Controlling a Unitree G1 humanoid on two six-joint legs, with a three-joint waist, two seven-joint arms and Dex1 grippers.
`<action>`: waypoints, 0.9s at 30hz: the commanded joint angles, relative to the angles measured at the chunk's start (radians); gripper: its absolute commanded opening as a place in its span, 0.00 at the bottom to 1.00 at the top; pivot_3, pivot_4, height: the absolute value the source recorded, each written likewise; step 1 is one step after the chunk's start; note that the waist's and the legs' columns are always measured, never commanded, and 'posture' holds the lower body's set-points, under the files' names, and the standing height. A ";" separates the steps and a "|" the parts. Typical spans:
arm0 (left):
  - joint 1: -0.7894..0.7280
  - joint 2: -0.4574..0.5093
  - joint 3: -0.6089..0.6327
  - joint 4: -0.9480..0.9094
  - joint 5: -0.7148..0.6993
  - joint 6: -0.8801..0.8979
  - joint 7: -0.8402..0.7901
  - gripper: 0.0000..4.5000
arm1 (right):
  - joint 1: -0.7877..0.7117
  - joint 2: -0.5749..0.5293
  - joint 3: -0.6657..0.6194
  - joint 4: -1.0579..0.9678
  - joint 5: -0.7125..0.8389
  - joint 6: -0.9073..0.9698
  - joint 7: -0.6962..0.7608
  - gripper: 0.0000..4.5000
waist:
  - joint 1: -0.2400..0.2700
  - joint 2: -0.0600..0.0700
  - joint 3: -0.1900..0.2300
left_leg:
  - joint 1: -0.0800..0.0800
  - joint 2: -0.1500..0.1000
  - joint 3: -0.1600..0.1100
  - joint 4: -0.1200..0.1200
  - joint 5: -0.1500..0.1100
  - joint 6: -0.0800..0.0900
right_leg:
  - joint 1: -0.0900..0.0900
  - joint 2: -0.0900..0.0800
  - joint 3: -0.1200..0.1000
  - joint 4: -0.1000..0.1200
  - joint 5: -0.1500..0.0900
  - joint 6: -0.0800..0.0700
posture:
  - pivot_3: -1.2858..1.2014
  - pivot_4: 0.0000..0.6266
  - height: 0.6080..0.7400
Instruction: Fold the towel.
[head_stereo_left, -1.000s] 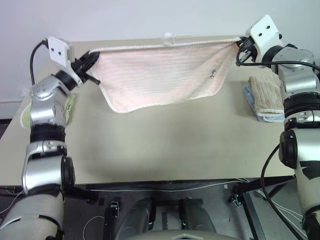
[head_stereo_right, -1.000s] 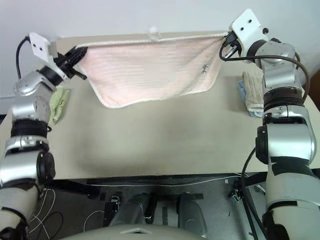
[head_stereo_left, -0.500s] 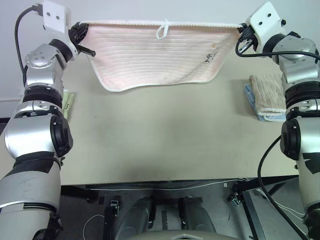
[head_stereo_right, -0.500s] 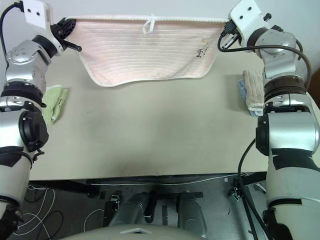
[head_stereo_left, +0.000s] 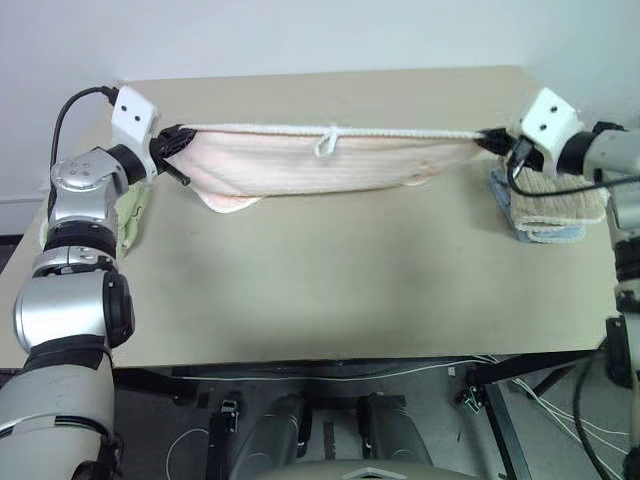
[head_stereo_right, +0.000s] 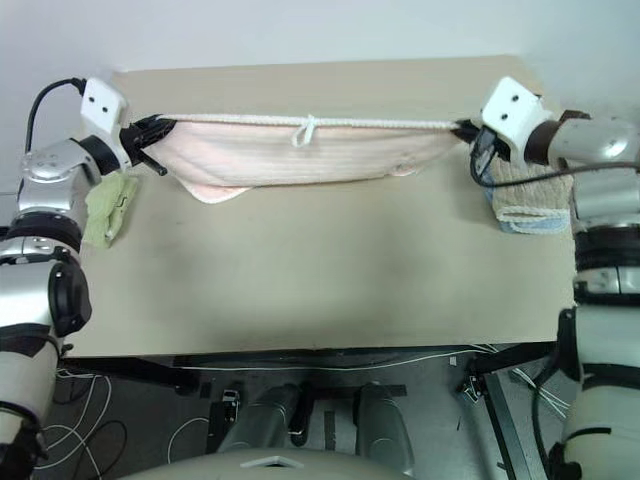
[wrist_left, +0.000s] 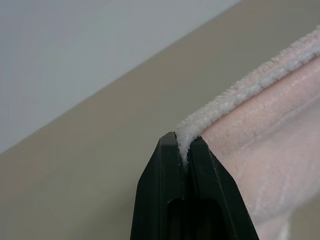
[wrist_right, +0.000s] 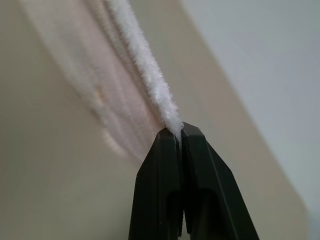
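From the head views, a tan table (head_stereo_left: 330, 290) fills the middle of the scene, with a plain pale wall behind its far edge and cables on the floor beneath its near edge. The towel (head_stereo_left: 320, 165) is stretched across the far half of the table, its whitish stitched edge pulled taut between the two arms and its pink body sagging so that the lower part rests on the tabletop. A small loop (head_stereo_left: 326, 142) hangs from the middle of the taut edge. The left gripper (head_stereo_left: 176, 140) pinches one top corner and the right gripper (head_stereo_left: 494, 139) pinches the other. A light green towel (head_stereo_right: 108, 208) lies by the left arm, and a beige ribbed towel (head_stereo_right: 530, 190) sits on a blue cloth (head_stereo_right: 535, 225) by the right arm.

In the left wrist view, the black fingers (wrist_left: 165, 200) are clamped on the towel's fluffy edge, above bare tabletop and wall.

In the right wrist view, the fingers (wrist_right: 160, 195) are likewise closed on the white edge.
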 joint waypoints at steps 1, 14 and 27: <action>0.058 0.094 0.048 -0.068 -0.056 0.028 -0.104 0.01 | 0.057 -0.108 -0.106 -0.067 0.027 0.087 -0.001 0.00 | -0.003 0.000 0.000 | 0.000 0.000 0.000 0.001 0.000 0.000 | 0.000 0.000 0.000 0.001 0.000 0.000 | 0.52 0.24 1.00; 0.518 0.267 0.012 -0.659 -0.167 0.337 -0.462 0.01 | 0.451 -0.319 -0.206 -0.390 0.226 0.246 0.258 0.00 | -0.003 0.001 0.000 | 0.002 0.001 0.000 0.006 -0.002 0.000 | 0.003 0.000 0.002 0.003 0.000 0.000 | 0.52 0.24 1.00; 0.793 0.390 0.022 -0.859 -0.247 0.465 -0.513 0.01 | 0.762 -0.421 -0.363 -0.499 0.250 0.255 0.396 0.00 | 0.006 0.001 0.000 | 0.002 0.002 0.000 0.004 -0.003 -0.001 | 0.004 -0.002 0.002 0.000 -0.002 -0.004 | 0.52 0.24 1.00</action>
